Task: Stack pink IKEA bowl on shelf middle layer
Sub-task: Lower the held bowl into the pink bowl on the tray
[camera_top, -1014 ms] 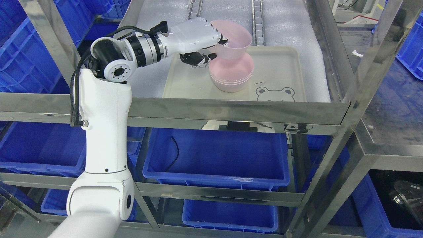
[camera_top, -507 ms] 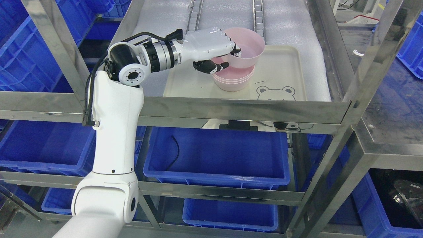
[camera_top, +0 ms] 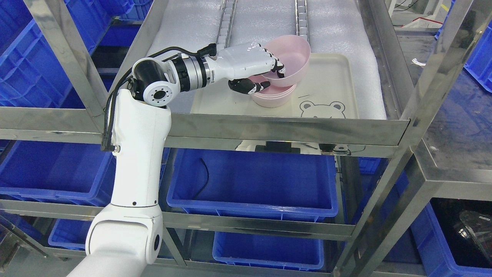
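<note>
My left hand (camera_top: pixel 265 75) is shut on the near-left rim of a pink bowl (camera_top: pixel 294 57), fingers inside and thumb under the wall. The bowl is tilted, its open side turned toward me, and its lower part sits over the stack of pink bowls (camera_top: pixel 275 97). That stack stands on a cream tray (camera_top: pixel 326 79) with a bear drawing, on the steel shelf's padded layer. The held bowl hides most of the stack's opening. The left arm reaches in from the lower left.
Steel shelf posts (camera_top: pixel 65 57) and the front rail (camera_top: pixel 292 129) frame the reach space. Roller tracks (camera_top: pixel 226 23) run along the white padding behind the tray. Blue bins (camera_top: pixel 251 182) fill the lower levels and stacks at the left and right edges.
The left hand has carried the pink bowl rightward and down onto the stack, tilting it more toward me. The arm has moved right and further in.
</note>
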